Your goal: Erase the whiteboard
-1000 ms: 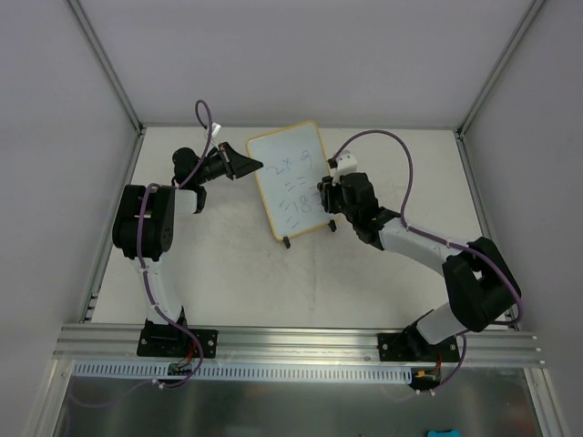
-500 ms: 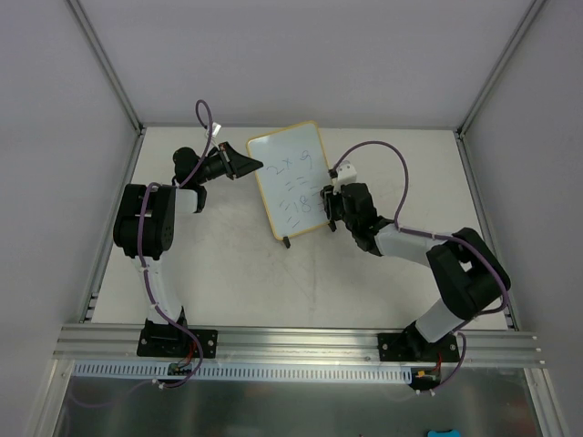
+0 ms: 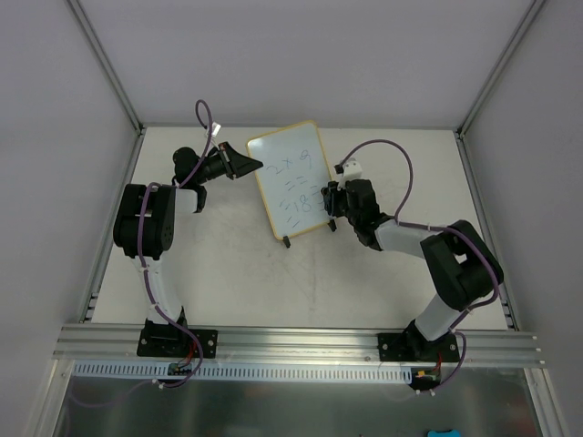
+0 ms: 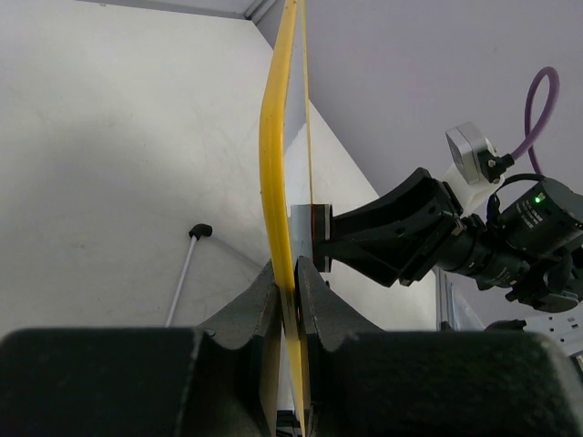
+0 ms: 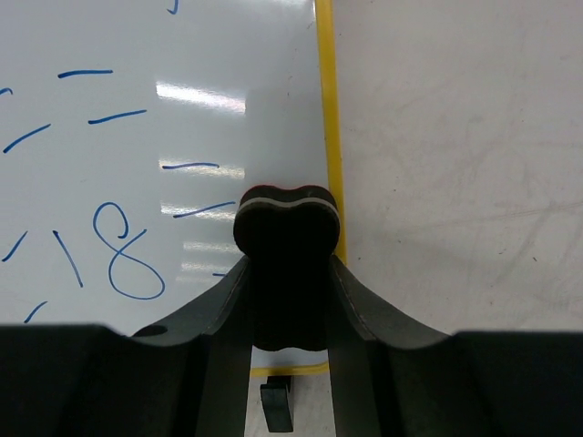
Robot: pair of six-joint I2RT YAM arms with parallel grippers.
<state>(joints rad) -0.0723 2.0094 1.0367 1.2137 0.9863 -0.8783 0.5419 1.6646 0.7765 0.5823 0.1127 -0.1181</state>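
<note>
Yellow rounded frame of glossy whiteboard (image 3: 290, 177) clamped by left claw (image 4: 287, 275); squashed black eraser block (image 5: 287, 223) gripped by right claw (image 5: 288, 266).

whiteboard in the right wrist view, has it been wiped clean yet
No, blue writing, including an 18, covers the whiteboard left of the eraser gripped by the right end effector.

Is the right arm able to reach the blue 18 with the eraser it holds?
Probably yes. The right gripper holds the eraser at the right edge of the whiteboard, and the 18 sits close beside it with only short blue dashes between. The left gripper clamps the opposite edge, out of the way.
</note>
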